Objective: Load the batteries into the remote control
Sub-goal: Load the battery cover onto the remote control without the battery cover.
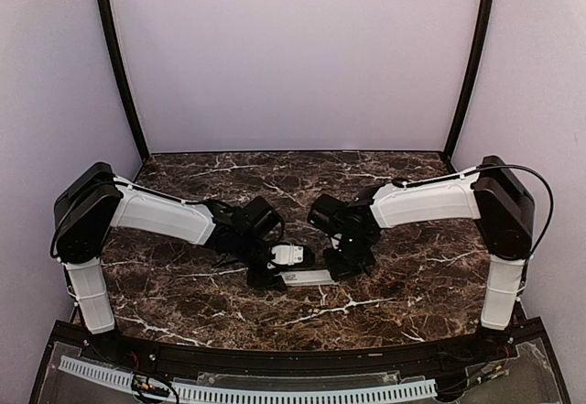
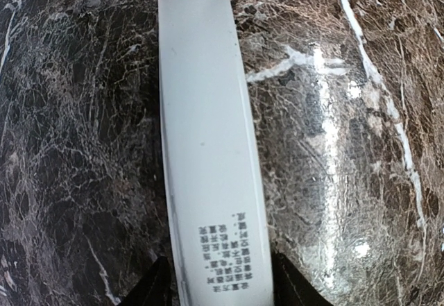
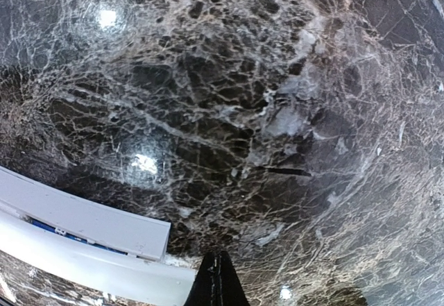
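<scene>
The white remote control (image 1: 309,278) lies on the table between both arms. In the left wrist view it runs up the frame as a long bar (image 2: 205,125) with small printed text near my fingers. My left gripper (image 2: 222,284) has one dark fingertip against each long side of it. In the right wrist view a flat white cover piece (image 3: 83,217) sits over the remote control (image 3: 90,270), and a blue sliver of the batteries (image 3: 43,227) shows between them. My right gripper (image 3: 220,279) is shut on nothing, its tip beside the remote's end.
The dark marble table (image 1: 394,180) is ringed by pale walls and two black corner posts. A black curved rail with a white perforated strip (image 1: 275,390) runs along the near edge, beside the arm bases.
</scene>
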{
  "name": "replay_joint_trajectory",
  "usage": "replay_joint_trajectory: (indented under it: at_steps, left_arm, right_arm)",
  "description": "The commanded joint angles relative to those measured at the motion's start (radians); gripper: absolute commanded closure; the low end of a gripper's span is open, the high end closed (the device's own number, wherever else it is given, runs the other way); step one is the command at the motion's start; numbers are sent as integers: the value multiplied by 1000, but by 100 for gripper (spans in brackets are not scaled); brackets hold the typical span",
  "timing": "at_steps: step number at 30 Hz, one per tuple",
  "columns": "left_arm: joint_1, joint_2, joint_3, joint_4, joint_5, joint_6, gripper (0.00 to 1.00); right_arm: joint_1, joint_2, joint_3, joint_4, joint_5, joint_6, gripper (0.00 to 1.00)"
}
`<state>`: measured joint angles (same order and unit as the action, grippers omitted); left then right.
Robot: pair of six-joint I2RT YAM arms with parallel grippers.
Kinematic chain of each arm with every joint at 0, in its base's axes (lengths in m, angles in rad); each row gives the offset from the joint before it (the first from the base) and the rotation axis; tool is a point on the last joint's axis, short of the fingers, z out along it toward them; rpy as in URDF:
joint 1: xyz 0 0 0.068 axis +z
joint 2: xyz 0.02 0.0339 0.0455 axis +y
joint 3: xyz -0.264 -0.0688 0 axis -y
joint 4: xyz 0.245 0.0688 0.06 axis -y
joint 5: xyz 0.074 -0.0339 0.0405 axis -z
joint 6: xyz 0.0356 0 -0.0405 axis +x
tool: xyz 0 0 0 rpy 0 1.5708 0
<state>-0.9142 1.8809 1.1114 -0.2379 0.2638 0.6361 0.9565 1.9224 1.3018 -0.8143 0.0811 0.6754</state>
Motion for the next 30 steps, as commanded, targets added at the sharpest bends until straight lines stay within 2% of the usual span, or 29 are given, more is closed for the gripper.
replay_joint_trajectory:
  at_steps: [1, 9, 22, 30]
  left_arm:
    - [2, -24, -17, -14, -6, 13, 52]
    - [1, -24, -18, -12, -8, 12, 52]
    - [1, -38, -10, -18, 4, -1, 63]
    - [3, -44, -15, -19, -4, 5, 58]
  right_arm:
    - [12, 22, 31, 5, -4, 6, 100]
    - [14, 29, 42, 8, -6, 3, 100]
    - [14, 21, 31, -7, 8, -1, 100]
    - [14, 20, 35, -4, 4, -4, 100]
